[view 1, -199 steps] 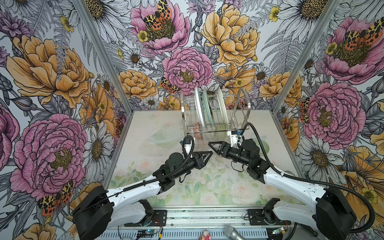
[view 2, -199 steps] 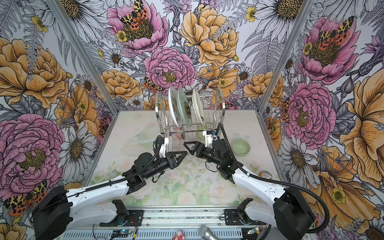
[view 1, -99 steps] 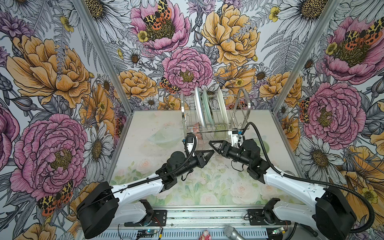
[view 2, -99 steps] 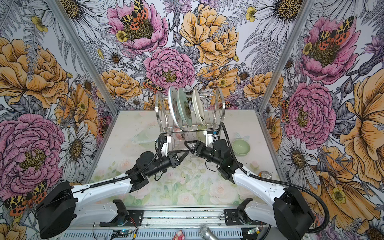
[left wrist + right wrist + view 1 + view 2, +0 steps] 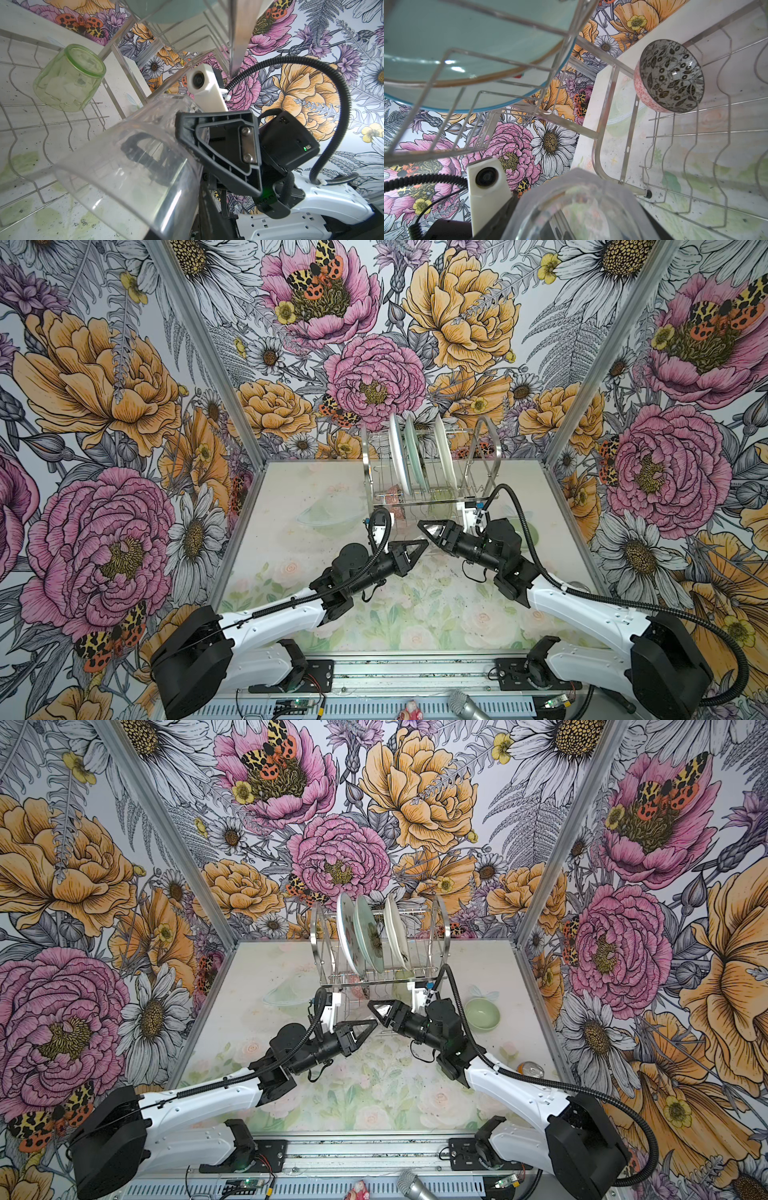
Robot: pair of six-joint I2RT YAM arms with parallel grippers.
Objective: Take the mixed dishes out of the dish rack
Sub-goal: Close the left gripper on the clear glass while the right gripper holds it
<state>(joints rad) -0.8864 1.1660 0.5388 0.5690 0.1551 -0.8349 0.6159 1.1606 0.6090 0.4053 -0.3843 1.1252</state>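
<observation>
Looks like a handover: mid-frame, in front of the rack point(image 5: 365, 464), the right gripper point(image 5: 424, 526) is clamping its fingers around a clear tumbler point(image 5: 124, 166). The left gripper point(image 5: 424, 544) is sitting at the tumbler's wall with fingers nearly together, and I cannot tell whether they are gripping. Next, the right should be letting go only once the left is holding.

Shiny chrome dish rack point(image 5: 600, 143); glossy clear tumbler point(image 5: 128, 166); translucent green tumbler point(image 5: 69, 79).

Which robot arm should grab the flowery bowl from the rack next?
Right, probably. The pink patterned bowl sits at the left end of the dish rack's lower shelf, on the left gripper's side, but the right gripper should be free once it has handed over the clear tumbler.
</observation>
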